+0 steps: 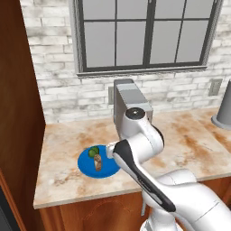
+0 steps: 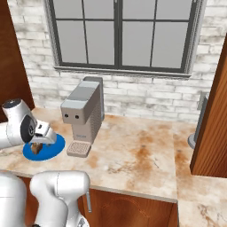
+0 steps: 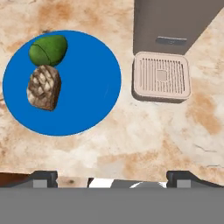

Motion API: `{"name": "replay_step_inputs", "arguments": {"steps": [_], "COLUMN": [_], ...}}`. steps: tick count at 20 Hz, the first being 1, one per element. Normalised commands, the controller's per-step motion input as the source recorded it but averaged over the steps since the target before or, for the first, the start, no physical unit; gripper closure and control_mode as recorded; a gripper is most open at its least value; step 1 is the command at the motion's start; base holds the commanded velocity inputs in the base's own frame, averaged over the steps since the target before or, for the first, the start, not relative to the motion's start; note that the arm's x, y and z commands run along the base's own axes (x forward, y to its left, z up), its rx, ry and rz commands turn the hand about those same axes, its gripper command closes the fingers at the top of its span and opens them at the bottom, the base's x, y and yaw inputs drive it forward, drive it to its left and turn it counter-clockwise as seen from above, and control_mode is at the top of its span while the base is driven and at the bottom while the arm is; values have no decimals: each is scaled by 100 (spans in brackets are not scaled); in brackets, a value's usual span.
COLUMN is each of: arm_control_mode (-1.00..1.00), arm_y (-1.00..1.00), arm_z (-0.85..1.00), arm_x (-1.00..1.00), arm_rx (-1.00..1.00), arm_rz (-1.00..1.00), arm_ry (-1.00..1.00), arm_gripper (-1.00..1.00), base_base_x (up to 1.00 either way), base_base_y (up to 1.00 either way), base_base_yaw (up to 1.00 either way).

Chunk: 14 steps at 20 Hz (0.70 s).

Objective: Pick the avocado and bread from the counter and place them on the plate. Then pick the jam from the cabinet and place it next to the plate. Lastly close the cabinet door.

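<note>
Hand point(image 3: 111, 177) open above counter point(image 3: 144, 135), avocado point(image 3: 48, 49) apparently touching bread point(image 3: 43, 87), plate point(image 3: 87, 87)

Left base view: from behind and left of the arm, looking forward and down across the surface point(image 1: 67, 180) toward the brick wall and window point(image 1: 144, 36). Right base view: from behind and right, facing the same wall, with the coffee machine point(image 2: 84, 117) near centre. Hand view: close, looking straight down on the surface. All three share the blue plate point(image 1: 85, 164) point(image 2: 53, 148) point(image 3: 87, 87) and the coffee machine point(image 1: 128, 106), whose drip tray point(image 3: 162, 76) lies beside the plate.
</note>
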Motion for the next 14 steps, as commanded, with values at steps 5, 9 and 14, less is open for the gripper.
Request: {"name": "replay_step_inputs", "arguments": {"steps": [5, 9, 14], "arm_control_mode": [-100, -100, -100], "arm_y": [-70, -68, -54], "arm_z": [9, 1, 0], "arm_x": [-11, 0, 0], "arm_rx": [-2, 0, 1], "arm_rz": [0, 0, 0], "arm_ry": [0, 0, 0], "arm_gripper": [-100, -100, -100], "base_base_x": [0, 0, 0], "base_base_y": [0, 0, 0], "base_base_yaw": [0, 0, 0]}}
